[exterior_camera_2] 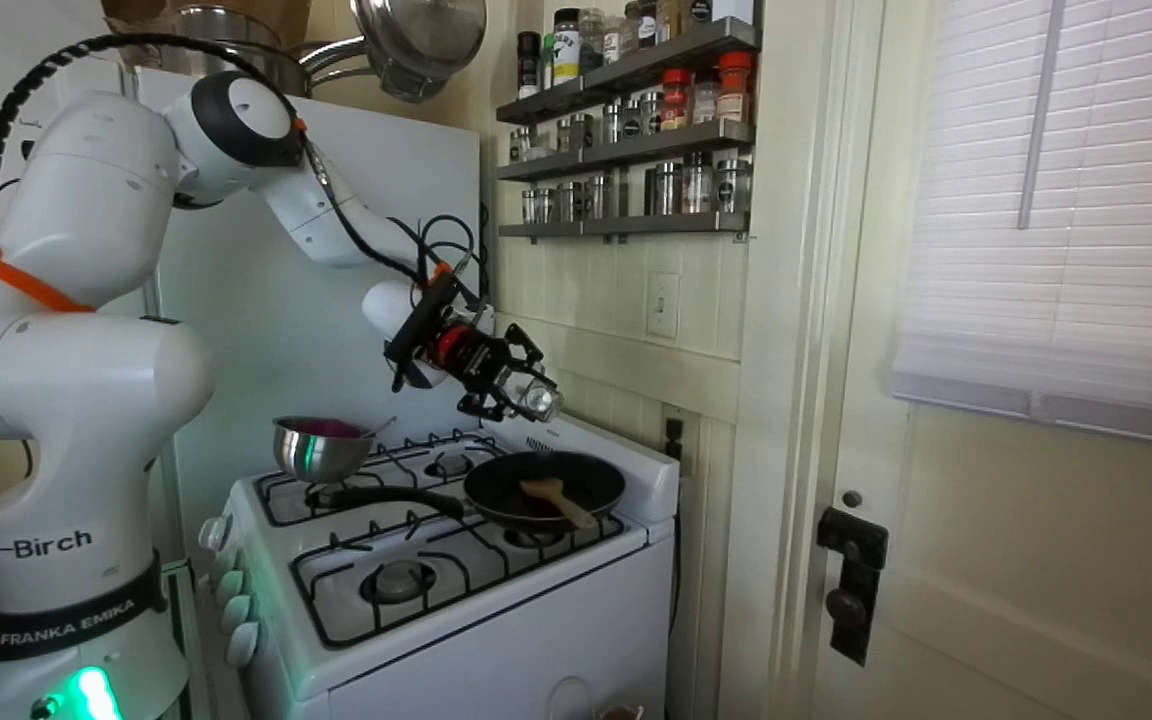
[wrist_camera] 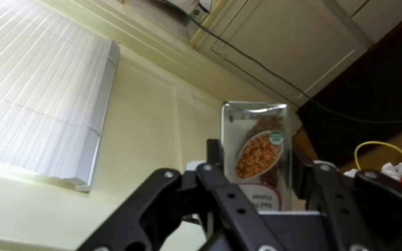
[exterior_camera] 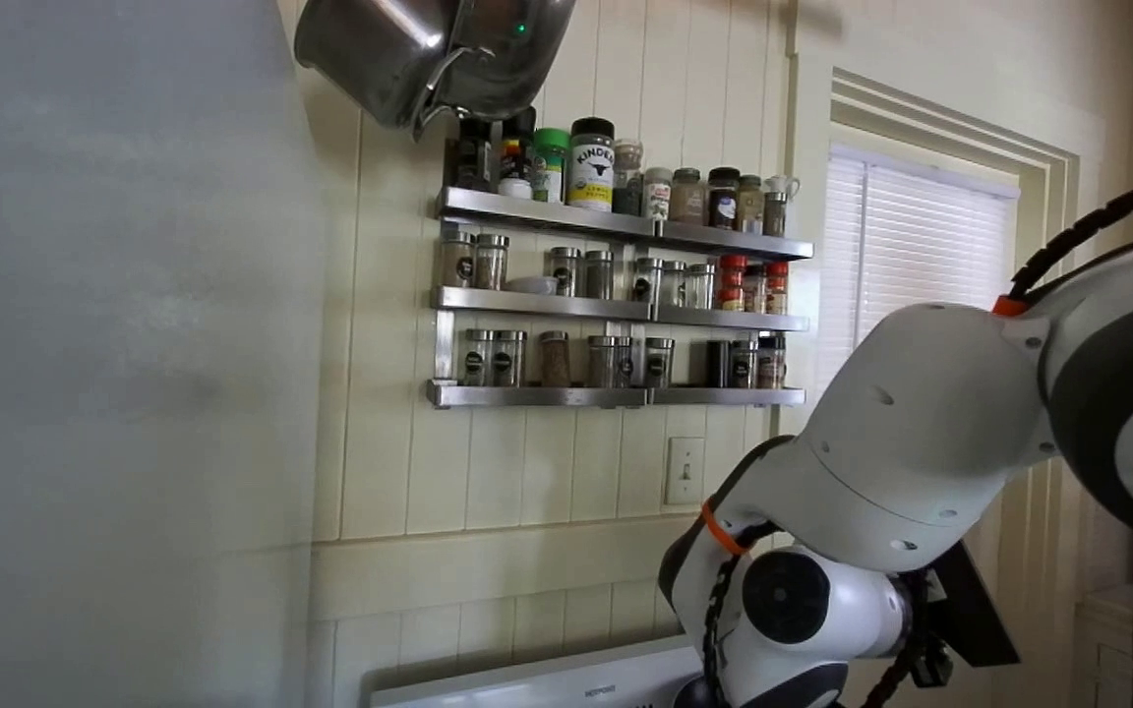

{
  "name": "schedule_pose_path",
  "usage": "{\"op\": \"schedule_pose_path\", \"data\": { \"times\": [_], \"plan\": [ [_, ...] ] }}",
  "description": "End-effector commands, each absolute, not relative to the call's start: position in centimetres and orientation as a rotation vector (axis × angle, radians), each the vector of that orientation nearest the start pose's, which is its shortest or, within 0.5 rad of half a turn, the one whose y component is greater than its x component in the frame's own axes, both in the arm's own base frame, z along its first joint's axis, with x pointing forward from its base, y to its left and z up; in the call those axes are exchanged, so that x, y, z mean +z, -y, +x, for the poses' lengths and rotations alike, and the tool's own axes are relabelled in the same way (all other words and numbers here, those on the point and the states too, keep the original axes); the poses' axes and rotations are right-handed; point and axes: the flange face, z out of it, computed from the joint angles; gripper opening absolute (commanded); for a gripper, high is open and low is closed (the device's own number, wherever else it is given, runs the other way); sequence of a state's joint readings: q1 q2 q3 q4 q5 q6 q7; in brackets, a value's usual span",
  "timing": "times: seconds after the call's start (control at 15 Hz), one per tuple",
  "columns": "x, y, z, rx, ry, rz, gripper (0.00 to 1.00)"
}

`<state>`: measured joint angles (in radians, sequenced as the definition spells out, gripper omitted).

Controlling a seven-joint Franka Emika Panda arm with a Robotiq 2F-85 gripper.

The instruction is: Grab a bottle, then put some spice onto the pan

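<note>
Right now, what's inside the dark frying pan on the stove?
The pan holds a wooden utensil, one end reaching the near rim. The pan surface directly beneath it is covered; the rest of the interior is too dark to tell if anything else lies there.

The pan (exterior_camera_2: 498,487) is black, the stove (exterior_camera_2: 506,625) white.

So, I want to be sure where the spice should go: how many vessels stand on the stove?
2, in an exterior view: the dark pan, holding a wooden utensil, at the back of the stove, and a steel vessel at the front, toward the fridge.
</note>
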<state>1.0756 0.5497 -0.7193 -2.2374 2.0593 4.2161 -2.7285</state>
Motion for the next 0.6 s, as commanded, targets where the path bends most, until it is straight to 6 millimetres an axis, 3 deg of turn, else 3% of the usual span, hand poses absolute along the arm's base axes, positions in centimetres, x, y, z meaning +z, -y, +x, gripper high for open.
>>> {"op": "schedule_pose_path", "data": {
  "times": [0.0, 0.13, 0.27, 0.33, 0.53],
  "plan": [
    [31.7, -3.6, 39.5, -0.227, -0.767, 1.803, 0.23],
    [33.7, -4.9, 40.3, -0.027, -0.747, 1.767, 0.23],
    [33.5, -5.5, 40.8, 0.065, -0.821, 1.807, 0.23],
    [35.0, -5.9, 40.8, 0.145, -0.820, 1.814, 0.23],
    [36.0, -6.5, 38.9, 0.280, -0.883, 1.876, 0.23]
  ]
}}
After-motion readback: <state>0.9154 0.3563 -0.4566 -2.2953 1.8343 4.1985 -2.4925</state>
